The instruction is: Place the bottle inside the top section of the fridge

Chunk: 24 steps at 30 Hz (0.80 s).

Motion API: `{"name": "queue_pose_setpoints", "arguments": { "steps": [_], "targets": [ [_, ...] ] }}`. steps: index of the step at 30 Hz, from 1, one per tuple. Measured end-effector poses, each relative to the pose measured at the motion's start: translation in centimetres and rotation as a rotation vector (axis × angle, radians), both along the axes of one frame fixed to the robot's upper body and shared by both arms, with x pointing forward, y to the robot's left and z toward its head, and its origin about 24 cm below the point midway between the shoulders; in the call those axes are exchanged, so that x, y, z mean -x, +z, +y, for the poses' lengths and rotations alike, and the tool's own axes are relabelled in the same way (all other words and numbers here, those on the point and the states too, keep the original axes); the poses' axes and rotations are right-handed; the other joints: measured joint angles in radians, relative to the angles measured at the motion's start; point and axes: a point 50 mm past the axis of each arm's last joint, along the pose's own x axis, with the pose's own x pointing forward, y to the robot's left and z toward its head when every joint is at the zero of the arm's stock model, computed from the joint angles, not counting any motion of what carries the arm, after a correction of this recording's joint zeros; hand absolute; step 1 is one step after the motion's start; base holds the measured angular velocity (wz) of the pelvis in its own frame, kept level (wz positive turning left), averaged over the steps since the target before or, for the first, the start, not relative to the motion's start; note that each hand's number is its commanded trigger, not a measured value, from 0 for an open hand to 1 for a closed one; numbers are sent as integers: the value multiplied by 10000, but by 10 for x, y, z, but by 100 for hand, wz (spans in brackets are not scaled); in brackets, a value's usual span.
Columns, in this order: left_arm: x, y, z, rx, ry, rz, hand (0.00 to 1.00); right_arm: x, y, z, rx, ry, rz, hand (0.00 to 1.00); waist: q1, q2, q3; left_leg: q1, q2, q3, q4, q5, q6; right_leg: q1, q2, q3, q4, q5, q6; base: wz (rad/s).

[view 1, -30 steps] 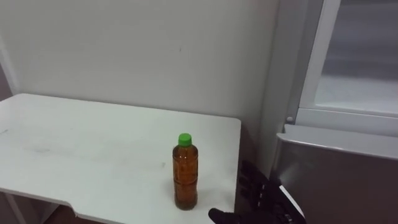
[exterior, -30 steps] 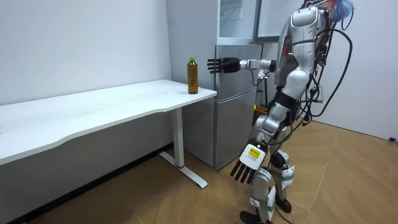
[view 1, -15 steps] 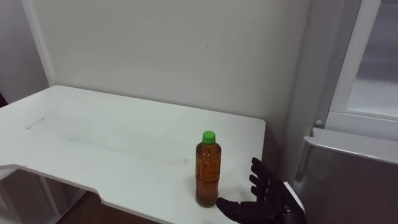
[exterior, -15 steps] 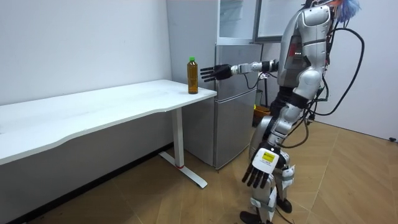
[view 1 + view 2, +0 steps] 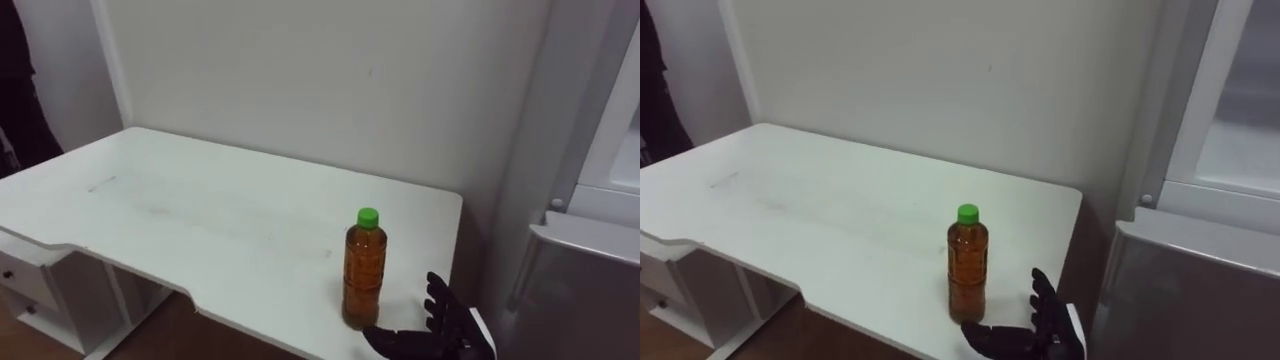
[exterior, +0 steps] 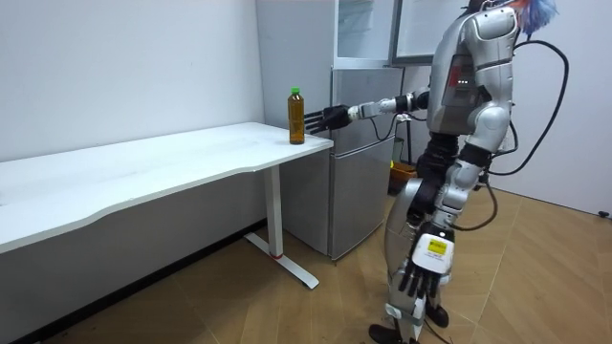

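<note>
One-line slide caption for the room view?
Standing by the fridge, the robot extends its open right hand toward the green-capped bottle on the table; left hand hangs open.

You reached the right hand (image 5: pixel 437 333) in from a little short of the bottle (image 5: pixel 365 272) to just beside it, while the left hand (image 6: pixel 425 274) swung lower.
</note>
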Motion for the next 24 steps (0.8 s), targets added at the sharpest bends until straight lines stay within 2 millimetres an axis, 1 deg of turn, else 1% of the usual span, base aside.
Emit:
{"name": "queue_pose_setpoints", "arguments": {
  "steps": [3, 4, 7, 10, 12, 13, 17, 19, 22, 23, 24],
  "targets": [
    [15, -1, -4, 81, -209, 620, 0, 0, -1, 3, -90, -97, 15, 0, 147, -21, 10, -69, -3, -21, 46, -1, 0, -2, -8, -95, -1, -1, 2, 3],
    [18, -2, -5, 128, -237, 748, 0, 0, -2, 3, -99, -100, 45, 0, 170, -43, 9, -146, -6, -74, 94, -1, -1, -9, -10, -219, -2, -2, 4, 14],
    [21, -2, -8, 324, -244, 884, 0, 0, -2, 4, -117, -86, 29, 0, 211, -75, 28, -265, -10, -125, 183, 9, 9, -21, -17, -368, -1, -6, 10, 14],
    [21, -3, -13, 507, -228, 886, 0, -4, 3, 5, -120, -67, -109, 0, 220, -84, 28, -391, -31, -170, 283, 11, 20, -54, -35, -447, -8, -20, 20, 9],
    [21, -3, -15, 605, -314, 912, 0, -7, 7, 6, -105, -86, -265, 0, 227, -105, 14, -433, -62, -170, 314, 24, 40, -77, -67, -467, -10, -67, 4, 4],
    [21, -3, -15, 619, -340, 915, 0, -10, 10, 7, -99, -87, -368, 0, 229, -122, -2, -485, -71, -171, 365, 32, 50, -114, -78, -487, 2, -73, 5, 3],
    [19, -4, -15, 616, -396, 967, 0, -16, 19, 9, -111, -195, -628, 0, 270, -135, -10, -500, -101, -164, 390, 36, 70, -197, -108, -492, 10, -73, 12, 0],
    [18, -3, -15, 610, -415, 961, 0, -17, 20, 9, -113, -225, -659, 0, 403, -166, -30, -500, -125, -173, 388, 24, 88, -200, -124, -498, 9, -84, 34, 0],
    [17, -3, -15, 635, -428, 937, 0, -18, 21, 9, -95, -264, -700, 0, 541, -175, -34, -529, -153, -213, 382, 21, 92, -206, -136, -550, 2, -97, 58, 6],
    [17, -3, -15, 633, -425, 940, 0, -18, 21, 9, -94, -264, -713, 0, 562, -203, -48, -529, -157, -217, 382, 21, 92, -205, -138, -561, -2, -100, 62, 4],
    [17, -3, -14, 634, -426, 947, 0, -18, 22, 9, -79, -275, -734, 0, 630, -170, -26, -534, -161, -219, 383, 18, 94, -205, -141, -572, -10, -104, 68, 0]
  ]
}}
